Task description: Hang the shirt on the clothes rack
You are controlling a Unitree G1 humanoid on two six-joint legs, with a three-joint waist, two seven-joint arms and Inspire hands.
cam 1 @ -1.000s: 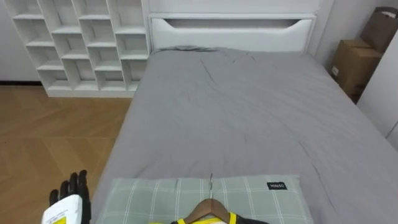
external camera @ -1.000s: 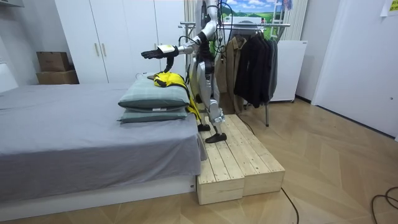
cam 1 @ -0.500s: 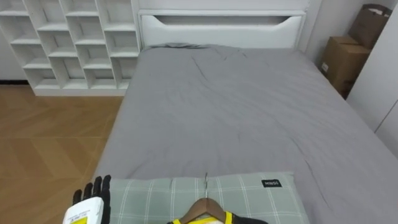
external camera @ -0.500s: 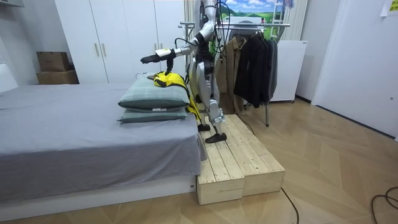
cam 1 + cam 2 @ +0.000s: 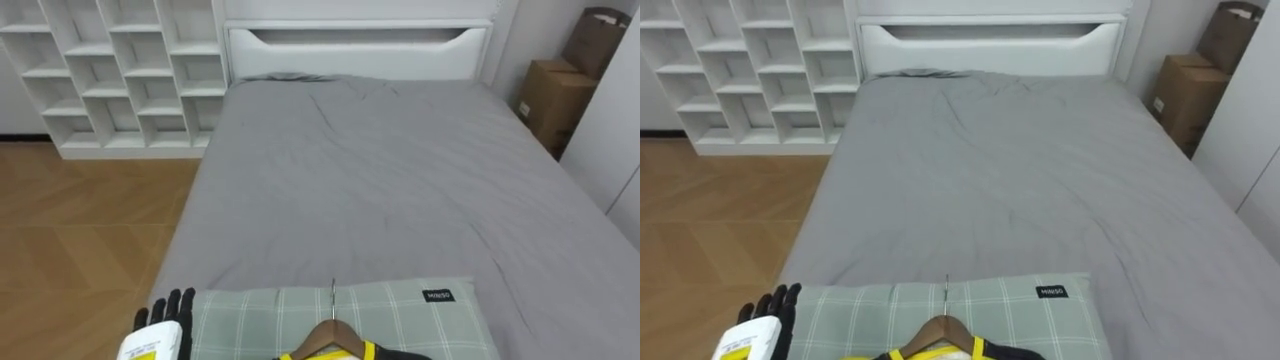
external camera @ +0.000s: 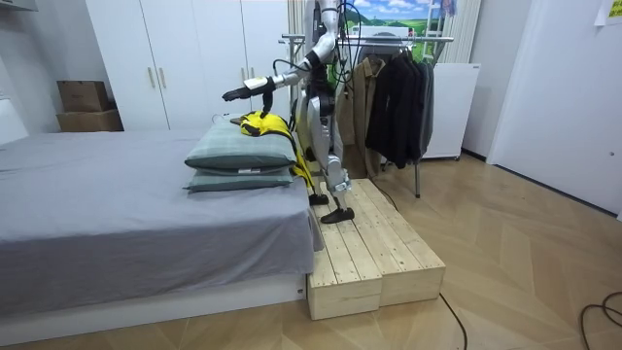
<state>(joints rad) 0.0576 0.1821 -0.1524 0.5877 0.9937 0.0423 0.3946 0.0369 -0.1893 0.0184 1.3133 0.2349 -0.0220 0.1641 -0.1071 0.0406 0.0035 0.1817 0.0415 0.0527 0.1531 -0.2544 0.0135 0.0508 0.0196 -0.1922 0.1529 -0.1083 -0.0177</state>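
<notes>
My left hand hovered open, fingers straight and holding nothing, at the left edge of the green checked pillow at the near end of the grey bed. The yellow garment lay on that pillow on its wooden hanger, untouched. I stood on a wooden platform by the bed, with a clothes rack behind me.

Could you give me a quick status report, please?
Left hand open, over green checked pillow. Yellow garment on wooden hanger lies on pillow, untouched. Nothing blocking.
</notes>
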